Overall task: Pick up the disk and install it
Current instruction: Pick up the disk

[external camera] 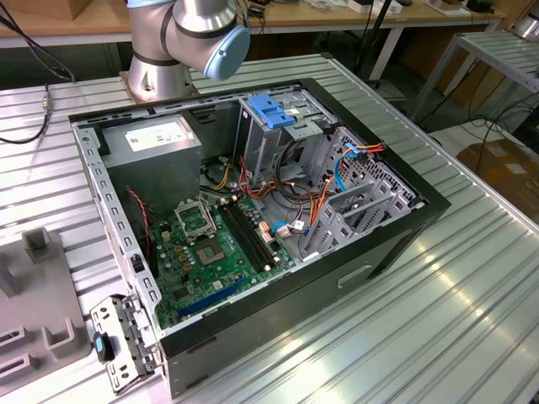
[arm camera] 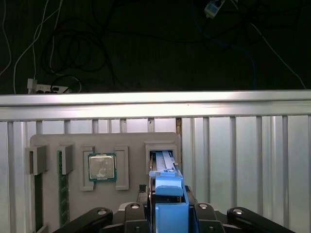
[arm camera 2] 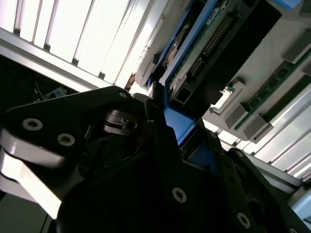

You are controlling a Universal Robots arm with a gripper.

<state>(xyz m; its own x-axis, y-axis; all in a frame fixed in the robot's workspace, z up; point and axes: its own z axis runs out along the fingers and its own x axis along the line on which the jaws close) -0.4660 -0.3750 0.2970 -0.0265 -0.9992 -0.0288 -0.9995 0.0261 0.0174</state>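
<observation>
First wrist view puts the disk [arm camera: 164, 167] edge-on between the jaws of my gripper [arm camera: 169, 196], which I read as clamped on its blue rail [arm camera: 171, 213], its far end sitting in a slot [arm camera: 160, 147] of the grey tray [arm camera: 131, 141] just beyond the jaws. Second wrist view has that rail [arm camera 2: 177, 124] pinched between the jaws, the disk's circuit-board face running away ahead of them. My worry is the hold: it is on thin plastic only, so I judge a lift out of line with the slot could jam the disk against the slot walls, drag the tray, or twist it out of the jaws.
</observation>
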